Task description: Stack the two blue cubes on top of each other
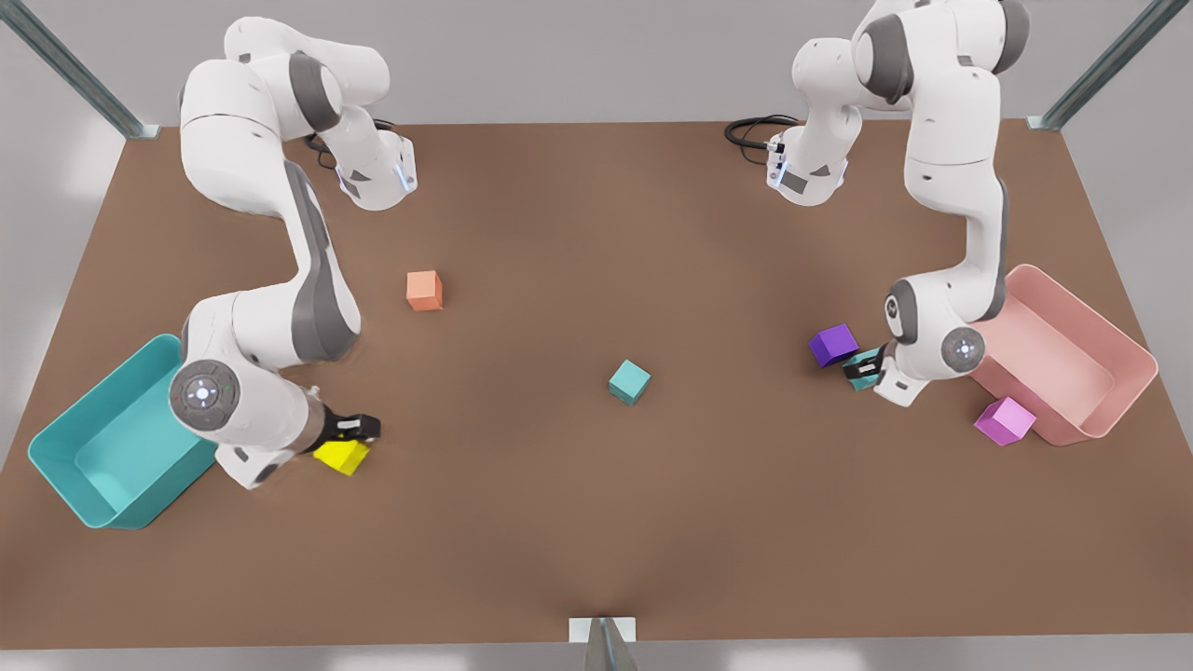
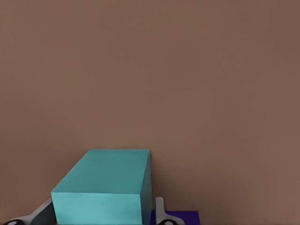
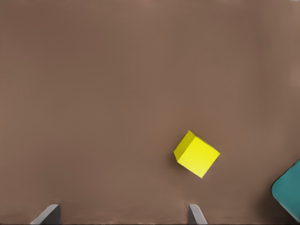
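Grasping one blue cube near the counter's pink-bin edge, the left gripper jaws clasp its sides; lift vertically, clear of the purple cube, toward the mid-counter blue cube. The right gripper waits, jaws spread, above the yellow cube.

The left hand hides most of its teal cube.

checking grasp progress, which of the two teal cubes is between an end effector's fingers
The small teal cube beside the dark purple cube, between the left end effector fingers; the other teal cube sits alone mid-table.
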